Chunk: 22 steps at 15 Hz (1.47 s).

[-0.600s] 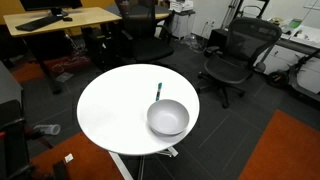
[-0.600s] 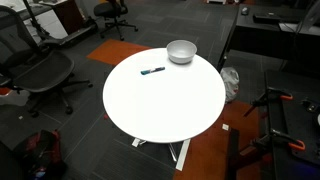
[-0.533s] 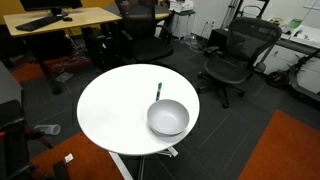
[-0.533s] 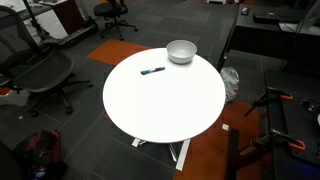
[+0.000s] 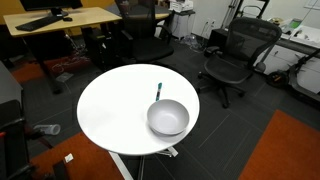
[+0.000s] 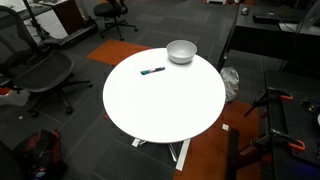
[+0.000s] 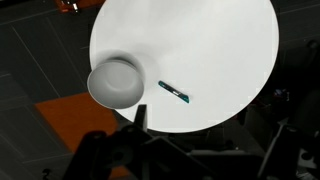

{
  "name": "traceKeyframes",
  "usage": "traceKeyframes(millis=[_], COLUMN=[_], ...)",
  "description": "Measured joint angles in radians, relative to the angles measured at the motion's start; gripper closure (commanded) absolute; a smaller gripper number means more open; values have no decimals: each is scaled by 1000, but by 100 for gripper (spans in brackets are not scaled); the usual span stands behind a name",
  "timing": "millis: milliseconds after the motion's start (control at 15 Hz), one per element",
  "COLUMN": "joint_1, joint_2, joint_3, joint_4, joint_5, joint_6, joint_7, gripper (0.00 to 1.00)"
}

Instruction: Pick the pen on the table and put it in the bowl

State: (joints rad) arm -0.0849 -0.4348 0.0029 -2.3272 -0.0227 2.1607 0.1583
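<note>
The dark green-teal pen (image 5: 159,91) lies on the round white table (image 5: 110,110), just beyond the grey metallic bowl (image 5: 168,118). The pen (image 6: 152,71) and the bowl (image 6: 181,51) are a short gap apart near the table's (image 6: 165,105) edge. The wrist view looks down from high up on the pen (image 7: 175,93), the empty bowl (image 7: 115,82) and the table (image 7: 200,50). My gripper (image 7: 200,135) shows only as dark shapes at the bottom of that view, with its fingers (image 7: 138,118) wide apart and empty. It is far above the pen. The arm is out of both exterior views.
Black office chairs (image 5: 235,55) stand around the table, and another chair (image 6: 35,70) stands close to its side. A wooden desk (image 5: 60,20) is at the back. Orange carpet patches (image 6: 210,150) lie under the table base.
</note>
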Motion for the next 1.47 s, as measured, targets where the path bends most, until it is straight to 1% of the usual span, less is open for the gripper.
traceKeyframes(millis=[133, 333, 533, 733, 933, 1267, 1467], joint_1=[2, 8, 18, 18, 18, 9, -8], joint_2=[14, 69, 156, 267, 393, 599, 709], joint_3=[0, -8, -35, -58, -72, -75, -62], joint_4=[2, 20, 73, 144, 217, 326, 394], joint_5=[-12, -13, -15, -22, -38, -26, -9], joint_6=[6, 46, 51, 51, 91, 174, 190], joint_7=[-34, -156, -302, -443, -544, -674, -740], gripper=[0, 0, 0, 0, 0, 0, 0])
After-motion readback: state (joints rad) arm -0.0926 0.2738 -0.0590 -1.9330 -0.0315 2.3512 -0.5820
